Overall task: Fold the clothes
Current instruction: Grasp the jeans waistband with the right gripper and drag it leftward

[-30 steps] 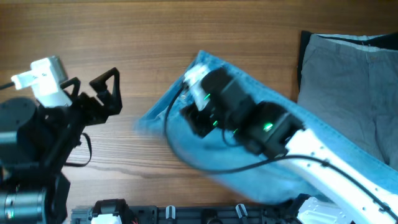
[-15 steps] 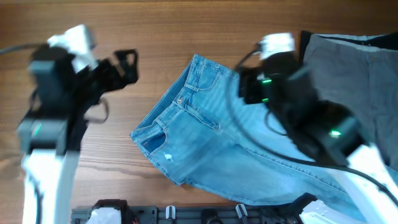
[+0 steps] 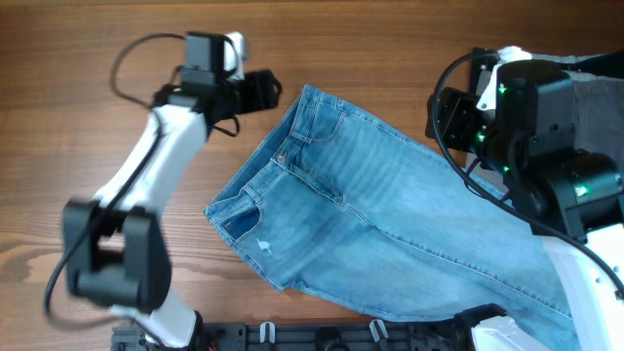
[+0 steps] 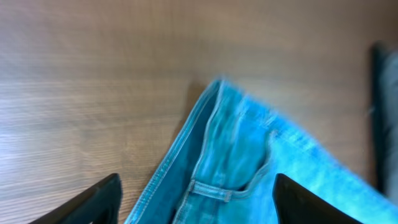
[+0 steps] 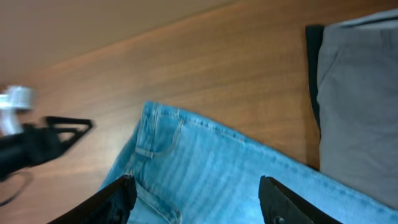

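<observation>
Jeans [image 3: 370, 210] flat — left pincer [image 4: 197, 183], right pincer [image 5: 196, 186] agape

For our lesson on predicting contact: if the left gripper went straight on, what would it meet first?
Probably the waistband of the light-blue jeans, straight ahead of the open left gripper, though depth is unclear.

Wood-grain table [image 3: 390, 39] fills the frame. Gray cloth [image 5: 360, 93] lies flat at upper right, on top of a dark cloth [image 5: 313, 93] whose edge shows along its left side. Black rail [image 3: 322, 336] with white clips runs along the bottom edge.
</observation>
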You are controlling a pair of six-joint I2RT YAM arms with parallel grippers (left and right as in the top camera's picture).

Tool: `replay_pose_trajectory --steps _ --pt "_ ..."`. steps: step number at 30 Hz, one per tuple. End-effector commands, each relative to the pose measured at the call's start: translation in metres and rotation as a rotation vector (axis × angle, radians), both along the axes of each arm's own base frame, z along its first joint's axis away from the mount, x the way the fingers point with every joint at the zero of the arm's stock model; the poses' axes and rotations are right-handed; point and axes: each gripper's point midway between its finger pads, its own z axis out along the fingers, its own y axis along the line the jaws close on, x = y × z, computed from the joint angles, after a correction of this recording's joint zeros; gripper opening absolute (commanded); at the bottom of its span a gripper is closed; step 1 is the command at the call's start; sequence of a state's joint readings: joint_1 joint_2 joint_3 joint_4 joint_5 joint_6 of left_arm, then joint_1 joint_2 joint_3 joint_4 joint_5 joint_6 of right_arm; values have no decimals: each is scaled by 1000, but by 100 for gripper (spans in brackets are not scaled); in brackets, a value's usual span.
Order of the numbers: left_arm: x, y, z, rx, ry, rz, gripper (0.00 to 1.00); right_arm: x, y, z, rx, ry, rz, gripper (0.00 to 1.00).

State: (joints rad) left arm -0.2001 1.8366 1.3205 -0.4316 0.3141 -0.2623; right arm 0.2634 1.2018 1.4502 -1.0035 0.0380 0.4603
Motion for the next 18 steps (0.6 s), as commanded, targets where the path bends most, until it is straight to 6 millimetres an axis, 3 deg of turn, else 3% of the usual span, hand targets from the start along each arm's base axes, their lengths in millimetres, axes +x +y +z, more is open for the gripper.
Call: replay_pose_trajectory --steps 1,5,9,12,18 --pt "-9 -28 -48 48 47 -174 71 -1 5 -6 22 42 15 69" --pt "-26 -50 -94 123 84 -340 82 0 5 -19 8 95 15 68" --pt "-35 -60 -109 160 102 -381 85 0 5 -26 1 123 14 68" --pt "-40 -62 -122 191 126 -390 76 1 5 -28 0 128 13 68" --pt "-49 -63 -144 212 172 -401 35 1 5 -28 -3 128 11 68"
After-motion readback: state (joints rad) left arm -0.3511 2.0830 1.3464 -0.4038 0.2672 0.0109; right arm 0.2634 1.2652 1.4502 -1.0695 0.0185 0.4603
